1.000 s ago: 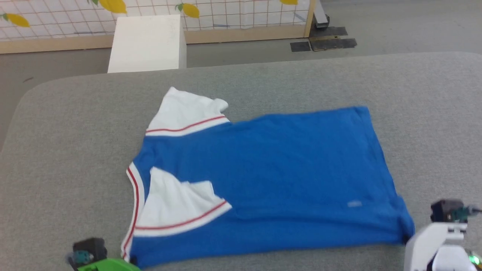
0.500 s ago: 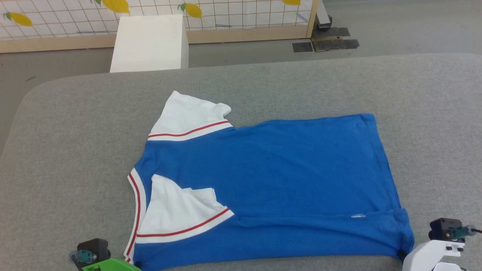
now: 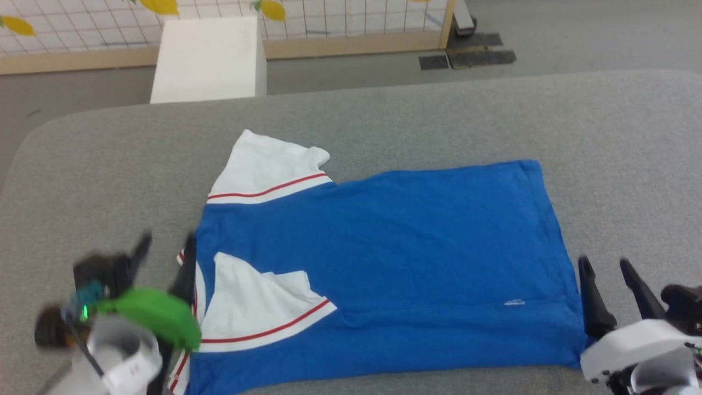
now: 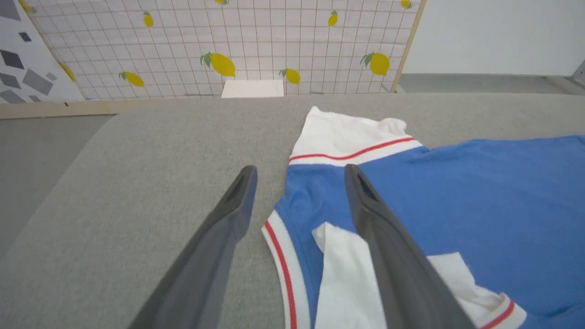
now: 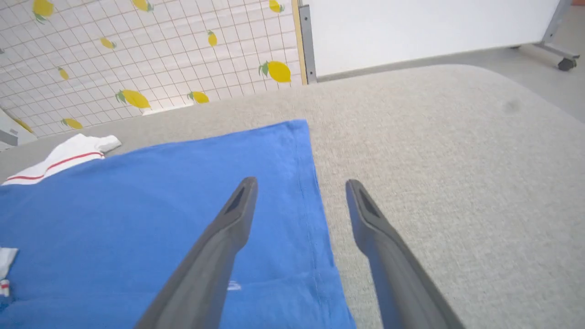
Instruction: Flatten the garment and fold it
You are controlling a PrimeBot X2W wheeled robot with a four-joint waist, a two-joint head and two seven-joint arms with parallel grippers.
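Flanking the garment (image 3: pixel 411 263), left gripper (image 3: pixel 167 241) at its collar, right gripper (image 3: pixel 603 262) at its hem, both spread wide, empty

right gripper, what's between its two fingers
Right wrist view: the garment's blue hem edge and a strip of bare grey surface lie between the open right gripper's fingers.

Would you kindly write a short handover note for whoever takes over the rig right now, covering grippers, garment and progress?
Left gripper: open, empty, one finger either side of the garment's red-striped trim.
Right gripper: open, empty, one finger either side of the bottom hem.
Garment: mostly flat on the grey table, plain blue side up.
Done: near sleeve folded onto the body; the near long edge looks turned in.
Left: far sleeve lies out; the remaining folds.
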